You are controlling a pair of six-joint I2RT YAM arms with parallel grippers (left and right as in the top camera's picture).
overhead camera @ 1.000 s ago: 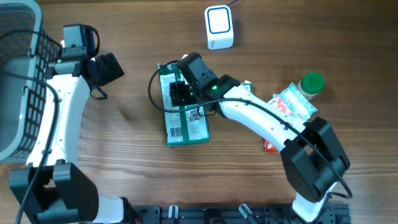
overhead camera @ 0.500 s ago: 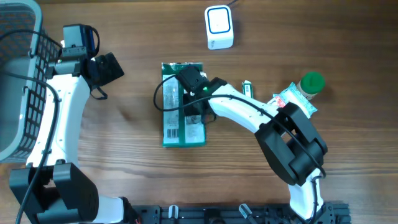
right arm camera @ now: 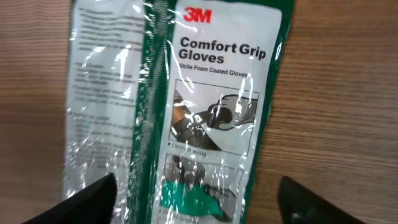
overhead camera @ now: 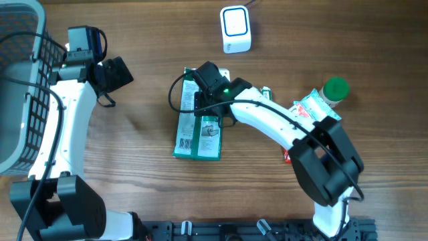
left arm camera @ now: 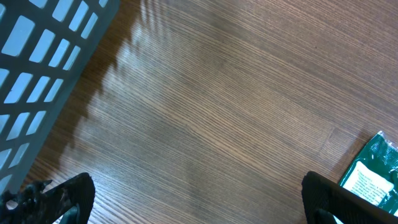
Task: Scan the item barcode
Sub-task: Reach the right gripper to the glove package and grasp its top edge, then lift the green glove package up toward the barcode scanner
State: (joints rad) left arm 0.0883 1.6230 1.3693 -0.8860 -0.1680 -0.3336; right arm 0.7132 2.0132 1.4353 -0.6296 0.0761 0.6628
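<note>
The item is a green 3M glove pack (overhead camera: 198, 131) in shiny plastic, lying flat on the wooden table; its printed front (right arm camera: 211, 106) fills the right wrist view. My right gripper (overhead camera: 204, 94) hovers over the pack's far end. It is open (right arm camera: 199, 208), one finger on each side of the pack and nothing pinched. The white scanner (overhead camera: 235, 29) stands at the far edge, apart from the pack. My left gripper (overhead camera: 115, 73) is wide open (left arm camera: 199, 208) over bare wood, with a corner of the pack (left arm camera: 373, 177) at its right.
A grey mesh basket (overhead camera: 20, 80) sits at the left edge, its wall (left arm camera: 37, 56) showing in the left wrist view. On the right lie a green-capped bottle (overhead camera: 336, 89), a red-and-white packet (overhead camera: 313, 111) and a small red item (overhead camera: 289, 157).
The glove pack has shifted and turned slightly on the table. My right gripper narrowed, then opened again and drew back to the pack's far end. The left arm has not moved.
</note>
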